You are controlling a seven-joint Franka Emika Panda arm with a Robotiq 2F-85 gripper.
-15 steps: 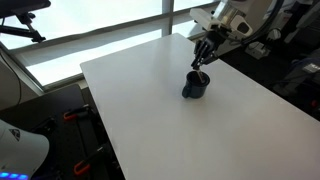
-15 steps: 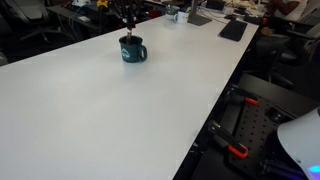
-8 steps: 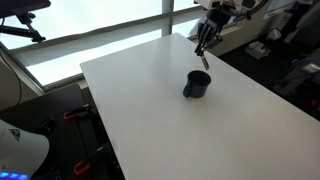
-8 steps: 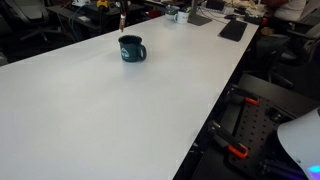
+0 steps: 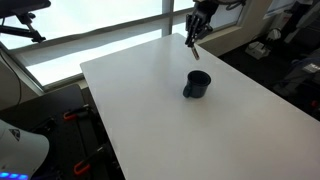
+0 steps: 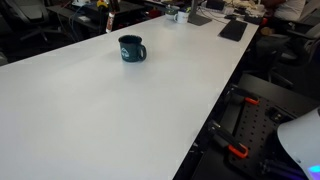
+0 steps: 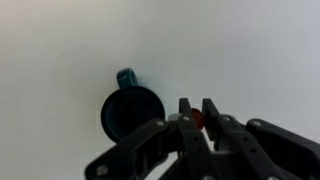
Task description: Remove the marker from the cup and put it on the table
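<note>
Wrist view has the gripper (image 7: 197,106) clenched on the marker (image 7: 198,120), red showing between its fingers, with the cup (image 7: 132,112) left of it on the table (image 7: 60,50). In an exterior view the gripper (image 5: 198,16) has climbed from the cup (image 5: 196,85) to the top edge. The marker (image 5: 191,37) hangs clear, so removal looks done and only the set-down remains; in an exterior view the cup (image 6: 131,48) stands alone, upper left.

We see bright daylight from the windows (image 5: 100,22) beyond the table's (image 5: 150,115) far edge; tabletop evenly lit, no glare. The cup (image 5: 197,85) throws a faint soft shadow. Wrist view soft throughout: gripper (image 7: 197,106) dark, out of focus, marker (image 7: 198,120) a red smear. All frames low-res.
</note>
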